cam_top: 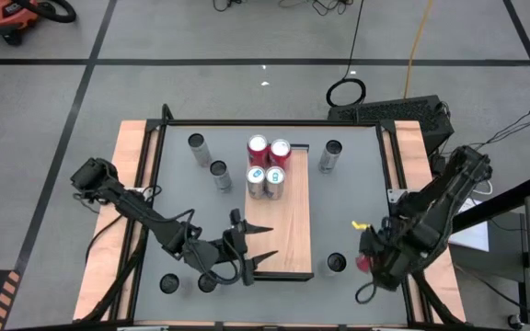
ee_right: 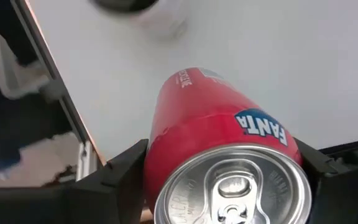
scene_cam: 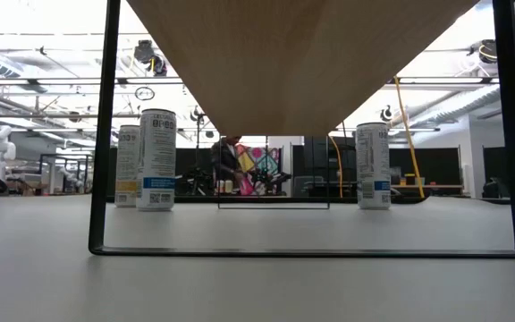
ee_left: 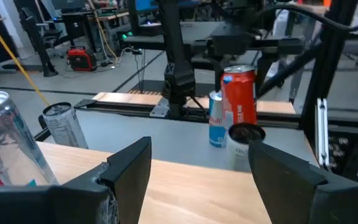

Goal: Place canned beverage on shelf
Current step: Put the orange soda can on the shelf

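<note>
The shelf (cam_top: 288, 234) is a wood-grain board in the middle of the grey table. Two red and two silver cans (cam_top: 266, 168) stand at its far end. My right gripper (cam_top: 366, 262) hangs over the table's near right part, right of the shelf, shut on a red Fanta can (ee_right: 229, 143). My left gripper (cam_top: 257, 245) is open, level over the shelf's near left edge, with nothing between its fingers (ee_left: 129, 168). From the left wrist, the red can (ee_left: 239, 93) shows under the right arm. My right gripper pinches the red can's side wall just below its top rim (ee_right: 157, 168) between its two fingers, one on each side. The fingers come from above and point down. The can hangs upright, top up, lifted clear of the grey tabletop.
Loose cans stand on the grey table: two at the far left (cam_top: 197, 145) (cam_top: 219, 175), one at the far right (cam_top: 330, 156), one right of the shelf's near end (cam_top: 336, 264), two at the near left (cam_top: 168, 283). The near half of the shelf is bare.
</note>
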`<move>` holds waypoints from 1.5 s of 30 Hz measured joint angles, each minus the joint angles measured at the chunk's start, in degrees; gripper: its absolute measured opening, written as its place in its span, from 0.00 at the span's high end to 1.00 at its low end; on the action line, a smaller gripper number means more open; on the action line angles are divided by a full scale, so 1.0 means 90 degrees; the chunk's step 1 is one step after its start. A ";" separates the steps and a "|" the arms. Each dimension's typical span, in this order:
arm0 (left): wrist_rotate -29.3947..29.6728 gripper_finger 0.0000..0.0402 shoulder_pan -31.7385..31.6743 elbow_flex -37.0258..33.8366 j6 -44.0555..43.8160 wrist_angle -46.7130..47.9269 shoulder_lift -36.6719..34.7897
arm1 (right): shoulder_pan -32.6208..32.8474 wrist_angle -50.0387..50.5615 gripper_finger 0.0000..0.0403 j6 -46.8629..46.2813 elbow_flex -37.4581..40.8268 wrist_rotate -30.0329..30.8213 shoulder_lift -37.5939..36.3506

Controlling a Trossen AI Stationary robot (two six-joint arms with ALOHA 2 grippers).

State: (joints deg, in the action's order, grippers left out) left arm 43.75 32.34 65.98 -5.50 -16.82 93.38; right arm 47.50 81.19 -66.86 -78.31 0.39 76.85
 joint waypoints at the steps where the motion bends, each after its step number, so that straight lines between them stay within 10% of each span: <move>1: 0.0000 0.35 -0.0026 0.0000 0.0001 -0.0063 0.0000 | -0.0071 0.0082 0.42 -0.0033 -0.0007 0.0028 -0.0104; 24: -0.0324 0.34 -0.0549 0.1059 0.3195 -0.2012 0.1354 | -0.1163 -0.0675 0.42 0.0858 -0.0279 0.2956 -0.1758; 37: -0.0160 0.03 -0.0936 0.1423 0.3610 -0.1687 0.1693 | -0.1204 -0.2033 0.42 0.2111 -0.0565 0.3819 -0.1578; 45: -0.0160 0.01 -0.0972 0.1428 0.4115 -0.1686 0.1693 | -0.1204 -0.2403 0.42 0.2346 -0.0565 0.3807 -0.1100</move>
State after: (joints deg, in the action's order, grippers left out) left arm 42.30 23.59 78.83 31.54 -32.00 108.62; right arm 36.67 59.57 -45.75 -83.40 34.65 66.95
